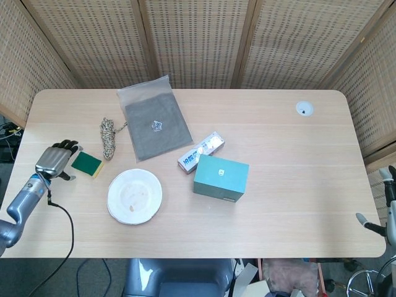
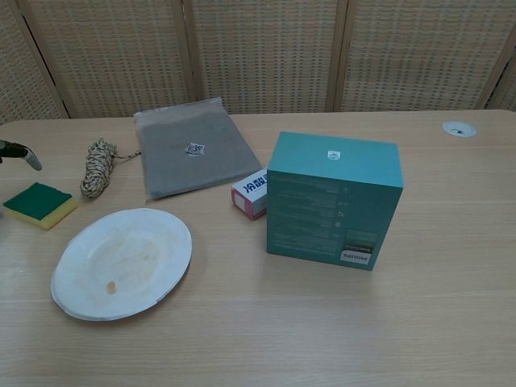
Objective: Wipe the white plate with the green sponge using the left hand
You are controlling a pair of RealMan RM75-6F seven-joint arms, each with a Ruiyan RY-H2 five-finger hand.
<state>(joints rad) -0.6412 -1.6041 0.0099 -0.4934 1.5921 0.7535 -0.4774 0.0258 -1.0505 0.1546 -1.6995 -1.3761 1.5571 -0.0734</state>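
While the left hand (image 1: 54,161) hovers over the light wooden counter (image 1: 291,173) with its dark fingers apart and nothing in them, the green sponge with a yellow underside (image 1: 86,164) lies just beside it at 3 o'clock, apart from the fingertips as far as the head view shows. In the chest view only one finger (image 2: 22,154) of that hand pokes in at the left edge, above the sponge (image 2: 40,204). The round white plate (image 1: 134,196), marked with brownish smears, sits at 4 o'clock from the sponge, near it but not touching. A coil of speckled twine (image 1: 108,137) lies at 1 o'clock from the sponge, and a grey cloth in a clear flat bag (image 1: 154,120) lies just beyond the twine at 2 o'clock. A teal cardboard box (image 1: 221,178) stands at 3 o'clock from the plate, with a small white and red carton (image 1: 201,152) touching its far left corner. The right hand (image 1: 382,204) shows only partly at the right edge; it is open.
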